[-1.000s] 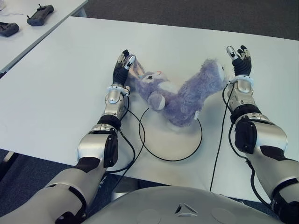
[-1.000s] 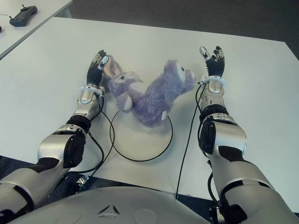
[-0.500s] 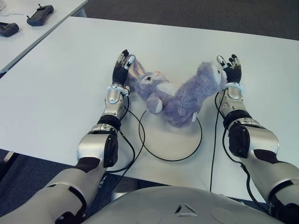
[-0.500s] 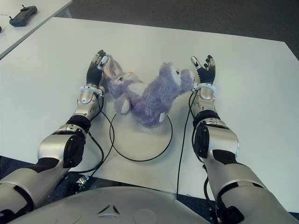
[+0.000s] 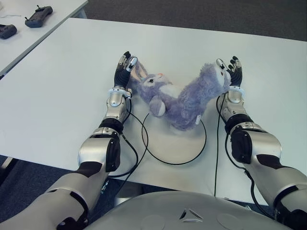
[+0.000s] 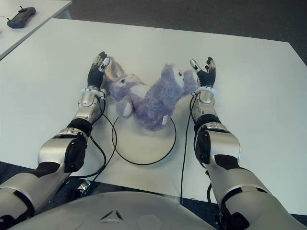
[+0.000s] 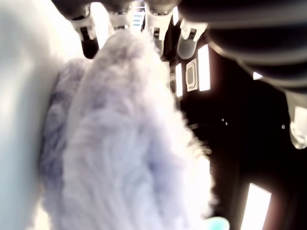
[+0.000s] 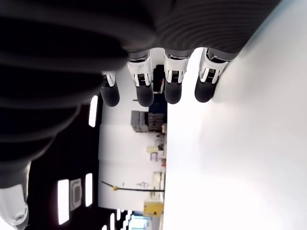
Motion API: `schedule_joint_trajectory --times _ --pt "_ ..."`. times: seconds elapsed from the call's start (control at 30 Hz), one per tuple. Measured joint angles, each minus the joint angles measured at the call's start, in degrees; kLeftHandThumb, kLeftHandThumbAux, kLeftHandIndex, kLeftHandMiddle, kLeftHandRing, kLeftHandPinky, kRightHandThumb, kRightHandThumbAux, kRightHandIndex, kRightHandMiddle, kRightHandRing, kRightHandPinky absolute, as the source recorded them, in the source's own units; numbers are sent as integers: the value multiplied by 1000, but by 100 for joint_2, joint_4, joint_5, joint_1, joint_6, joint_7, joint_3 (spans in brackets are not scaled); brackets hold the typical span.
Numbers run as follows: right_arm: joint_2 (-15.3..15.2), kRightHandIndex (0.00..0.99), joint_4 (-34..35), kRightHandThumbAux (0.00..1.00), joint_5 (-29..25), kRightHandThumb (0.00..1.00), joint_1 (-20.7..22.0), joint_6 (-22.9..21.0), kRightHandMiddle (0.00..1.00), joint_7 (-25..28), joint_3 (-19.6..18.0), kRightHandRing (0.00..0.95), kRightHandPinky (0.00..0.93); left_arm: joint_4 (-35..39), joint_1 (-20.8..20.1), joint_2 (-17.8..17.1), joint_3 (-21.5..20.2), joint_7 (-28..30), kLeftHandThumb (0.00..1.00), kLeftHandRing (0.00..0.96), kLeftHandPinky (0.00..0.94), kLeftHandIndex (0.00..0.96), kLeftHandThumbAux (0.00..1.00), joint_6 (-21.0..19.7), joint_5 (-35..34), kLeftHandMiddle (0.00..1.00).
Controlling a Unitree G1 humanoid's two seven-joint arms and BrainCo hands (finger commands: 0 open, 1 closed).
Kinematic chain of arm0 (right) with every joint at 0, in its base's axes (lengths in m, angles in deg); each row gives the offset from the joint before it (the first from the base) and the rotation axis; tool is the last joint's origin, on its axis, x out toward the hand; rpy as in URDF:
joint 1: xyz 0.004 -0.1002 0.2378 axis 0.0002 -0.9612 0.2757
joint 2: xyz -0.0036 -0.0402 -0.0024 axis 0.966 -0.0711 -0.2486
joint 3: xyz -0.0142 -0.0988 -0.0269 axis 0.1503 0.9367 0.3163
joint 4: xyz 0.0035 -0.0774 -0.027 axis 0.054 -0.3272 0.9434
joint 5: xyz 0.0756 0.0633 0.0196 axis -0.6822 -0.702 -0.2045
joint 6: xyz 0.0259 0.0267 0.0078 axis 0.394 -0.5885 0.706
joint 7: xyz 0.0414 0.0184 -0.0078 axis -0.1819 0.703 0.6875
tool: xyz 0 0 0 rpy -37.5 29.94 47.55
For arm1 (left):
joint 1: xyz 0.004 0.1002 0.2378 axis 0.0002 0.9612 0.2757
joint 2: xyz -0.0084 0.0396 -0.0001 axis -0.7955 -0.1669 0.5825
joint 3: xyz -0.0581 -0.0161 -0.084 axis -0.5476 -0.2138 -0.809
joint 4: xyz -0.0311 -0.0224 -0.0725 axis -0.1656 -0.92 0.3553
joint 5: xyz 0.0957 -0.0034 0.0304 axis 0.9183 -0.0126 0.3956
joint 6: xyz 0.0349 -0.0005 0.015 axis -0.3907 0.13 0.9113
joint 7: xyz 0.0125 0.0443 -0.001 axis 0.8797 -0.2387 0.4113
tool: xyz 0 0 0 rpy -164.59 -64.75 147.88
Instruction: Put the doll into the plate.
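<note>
office/lab | white tables | grey carpet | handheld controllers

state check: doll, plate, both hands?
doll: lying partly over the plate's far rim, between both hands, not lifted
plate: flat on table, near half bare
left hand: open, against doll's ear
right hand: open, beside doll's other end

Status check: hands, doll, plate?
Left robot hand open against doll. Right robot hand open at its other end. Doll partly over plate. Nothing blocking.
</note>
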Motion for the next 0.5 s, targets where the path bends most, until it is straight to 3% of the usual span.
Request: schedule_joint_trajectory --times 0.5 --pt "370 20 115 657 35 0 -85 158 13 -2 31 0 0 -1 17 -21 -20 3 0 0 0 0 400 0 -6 0"
